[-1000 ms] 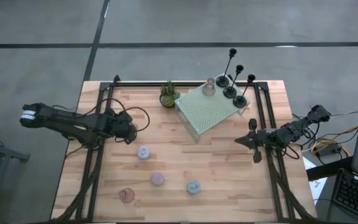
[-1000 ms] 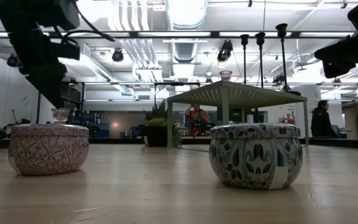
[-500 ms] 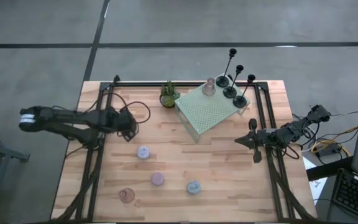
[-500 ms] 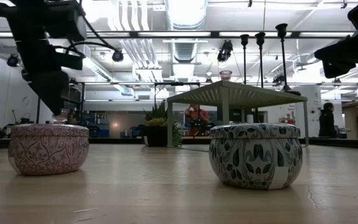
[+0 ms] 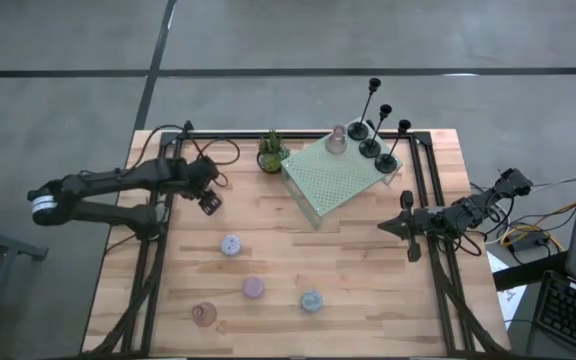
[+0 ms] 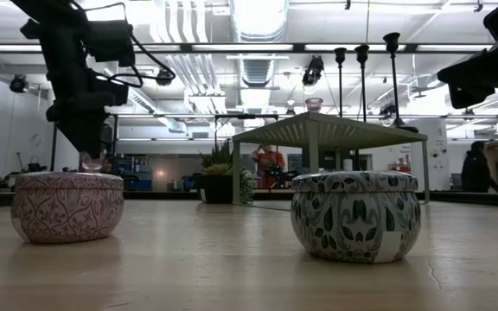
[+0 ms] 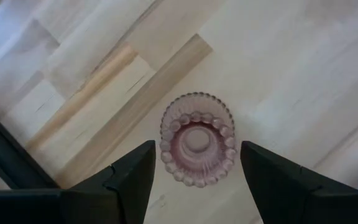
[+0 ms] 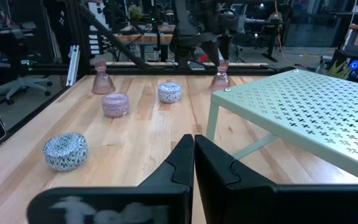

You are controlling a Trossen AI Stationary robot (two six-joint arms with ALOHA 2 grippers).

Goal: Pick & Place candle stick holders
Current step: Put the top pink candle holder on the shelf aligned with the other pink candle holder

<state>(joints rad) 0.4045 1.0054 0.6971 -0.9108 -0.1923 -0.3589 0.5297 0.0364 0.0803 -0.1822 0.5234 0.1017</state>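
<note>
A: Well, how is the glass cup (image 7: 197,147) expected to handle?

B: It is judged light, rigid, fragile and slick. It is pink, with a beaded rim and ribbed wall, and it is stood on the wooden table (image 5: 368,280) at about 10 o'clock. The left claw (image 5: 209,202) is held part open above it, one finger (image 7: 132,177) on each side, nothing gripped. A gentle hold across the ribbed wall below the rim is advised.

A: And what is found beyond it?

B: Three squat round patterned holders are set towards 6 o'clock: lilac (image 5: 230,244), pink (image 5: 254,288) and blue (image 5: 311,300). They are probably stiff and a little heavier. A second cup (image 5: 203,314) is stood at 7 o'clock. At 1 o'clock, a third cup (image 5: 336,142) is seen on the perforated platform (image 5: 336,180), with three black thin-stemmed holders (image 5: 378,140) behind, likely top-heavy. The right claw (image 5: 405,229) is parked at 3 o'clock, closed and empty.
</note>
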